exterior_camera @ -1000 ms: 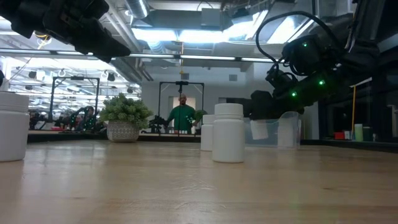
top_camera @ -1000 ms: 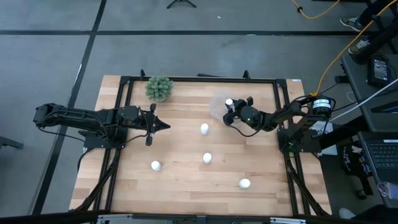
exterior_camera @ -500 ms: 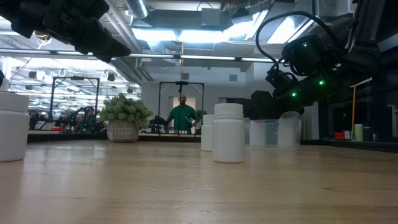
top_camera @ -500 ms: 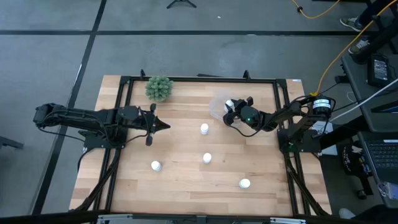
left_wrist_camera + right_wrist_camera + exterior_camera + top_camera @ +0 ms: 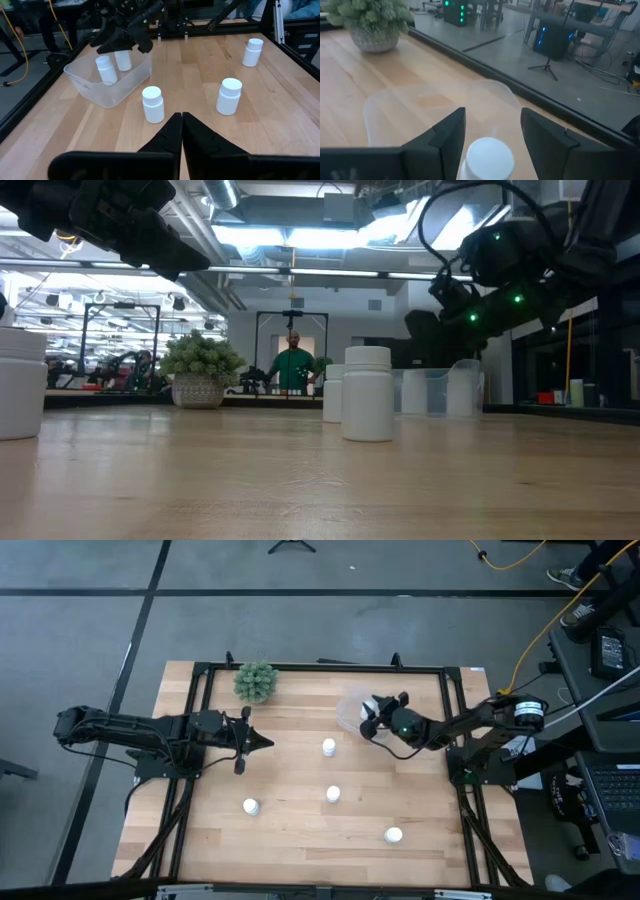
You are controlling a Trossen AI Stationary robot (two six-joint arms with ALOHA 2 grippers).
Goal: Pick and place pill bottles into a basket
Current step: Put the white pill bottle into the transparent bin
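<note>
Your right claw [image 5: 492, 132] open above small white capped pill bottle [image 5: 487, 159] inside clear plastic basket [image 5: 90, 87]; left claw [image 5: 181, 125] closed, hovering over wooden worktop [image 5: 300, 780].

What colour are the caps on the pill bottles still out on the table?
White, like the bottles themselves; the left wrist view shows it best.

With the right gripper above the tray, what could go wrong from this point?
The right gripper, open, hangs over a bottle standing in the clear basket; pulling away, a finger could clip its cap and tip it into the second bottle beside it. The basket looks light, so a knock on its wall might slide it. Four bottles wait on the table, the nearest close to the basket, so a low reach could bump it. The left gripper is shut, parked.
</note>
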